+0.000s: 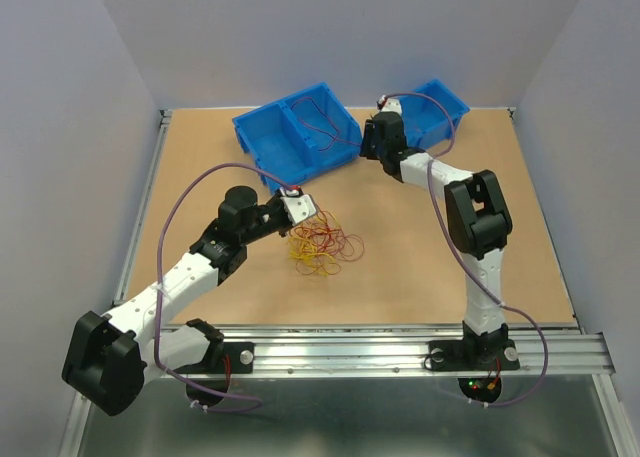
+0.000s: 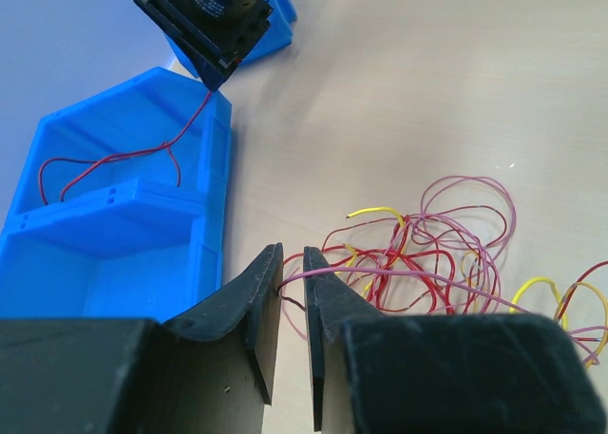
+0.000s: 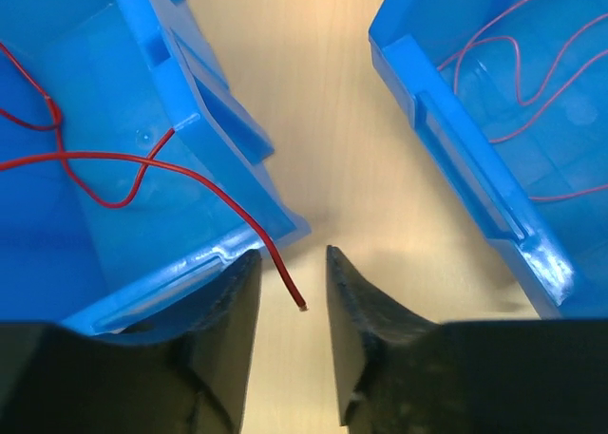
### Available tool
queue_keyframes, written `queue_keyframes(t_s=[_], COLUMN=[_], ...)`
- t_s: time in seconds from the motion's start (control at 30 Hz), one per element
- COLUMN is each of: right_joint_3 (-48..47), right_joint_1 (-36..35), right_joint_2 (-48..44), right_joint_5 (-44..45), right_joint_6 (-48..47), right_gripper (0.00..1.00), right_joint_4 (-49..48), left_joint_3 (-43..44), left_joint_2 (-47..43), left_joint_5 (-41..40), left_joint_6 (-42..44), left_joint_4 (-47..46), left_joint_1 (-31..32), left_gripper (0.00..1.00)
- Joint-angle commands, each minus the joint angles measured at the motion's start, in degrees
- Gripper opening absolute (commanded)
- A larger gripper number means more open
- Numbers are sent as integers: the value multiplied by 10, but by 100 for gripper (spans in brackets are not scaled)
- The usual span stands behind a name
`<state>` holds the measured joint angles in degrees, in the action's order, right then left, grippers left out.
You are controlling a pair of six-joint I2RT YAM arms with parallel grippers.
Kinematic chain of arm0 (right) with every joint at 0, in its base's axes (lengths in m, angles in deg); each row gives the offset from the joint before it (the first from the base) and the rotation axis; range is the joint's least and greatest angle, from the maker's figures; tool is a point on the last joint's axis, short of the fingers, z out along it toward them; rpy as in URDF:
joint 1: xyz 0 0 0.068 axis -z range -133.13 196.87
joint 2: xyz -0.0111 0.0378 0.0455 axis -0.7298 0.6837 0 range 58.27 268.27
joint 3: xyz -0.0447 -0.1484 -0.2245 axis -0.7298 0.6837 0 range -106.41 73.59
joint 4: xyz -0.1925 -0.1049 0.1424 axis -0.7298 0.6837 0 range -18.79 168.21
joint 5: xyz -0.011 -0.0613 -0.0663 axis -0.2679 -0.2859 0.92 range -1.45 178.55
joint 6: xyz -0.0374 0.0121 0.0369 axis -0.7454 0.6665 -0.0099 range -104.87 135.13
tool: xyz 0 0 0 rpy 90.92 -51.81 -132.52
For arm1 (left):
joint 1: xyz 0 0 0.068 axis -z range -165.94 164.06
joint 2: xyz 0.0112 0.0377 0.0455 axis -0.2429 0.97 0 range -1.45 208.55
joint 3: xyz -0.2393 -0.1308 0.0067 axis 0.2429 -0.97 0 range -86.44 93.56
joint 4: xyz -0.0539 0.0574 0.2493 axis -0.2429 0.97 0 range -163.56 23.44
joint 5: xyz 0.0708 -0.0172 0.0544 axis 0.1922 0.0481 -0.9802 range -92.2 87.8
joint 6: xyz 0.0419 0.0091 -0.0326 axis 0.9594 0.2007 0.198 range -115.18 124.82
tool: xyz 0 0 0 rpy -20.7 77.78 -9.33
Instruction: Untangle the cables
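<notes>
The cables lie as a loose red, yellow and pink tangle (image 1: 322, 243) (image 2: 432, 258) on the tabletop. My left gripper (image 1: 303, 209) (image 2: 292, 254) hovers at its left edge with the jaws close together. A pink cable (image 2: 408, 274) runs taut from the tangle over the right finger and is caught between them. A single red cable (image 3: 190, 173) (image 1: 318, 122) lies in the left blue bin (image 3: 218, 121). Its free end hangs over the bin's rim between the fingers of my open right gripper (image 3: 293, 254) (image 1: 377, 129) and touches neither finger.
A two-compartment blue bin (image 1: 262, 119) (image 2: 114, 201) stands at the back centre. A second blue bin (image 1: 448, 102) (image 3: 456, 140) at the back right holds thin red strands. My right gripper hangs over the bare strip between the bins.
</notes>
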<state>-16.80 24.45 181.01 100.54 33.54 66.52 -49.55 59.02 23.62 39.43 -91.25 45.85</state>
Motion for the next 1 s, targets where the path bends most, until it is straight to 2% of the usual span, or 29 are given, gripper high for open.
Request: queue_keyframes(t_s=[0.0, 0.17, 0.33, 0.67, 0.97], right_joint_3=[-47, -46, -47, -95, -273], right_joint_1=[6, 7, 6, -5, -35], right_joint_2=[9, 8, 7, 34, 137], right_joint_5=[-4, -13, -25, -42, -14], right_joint_6=[6, 8, 10, 10, -22], right_gripper=[32, 19, 1, 1, 1], right_joint_4=[-13, -13, -13, 0, 94], left_joint_3=[15, 16, 16, 16, 16], left_joint_2=[-17, -15, -14, -15, -12], left_joint_5=[4, 3, 4, 4, 3], left_joint_6=[-4, -4, -3, -3, -2], left_joint_4=[-25, -25, -24, -24, -24], left_joint_1=[2, 2, 2, 2, 1], left_gripper=[26, 26, 26, 26, 26])
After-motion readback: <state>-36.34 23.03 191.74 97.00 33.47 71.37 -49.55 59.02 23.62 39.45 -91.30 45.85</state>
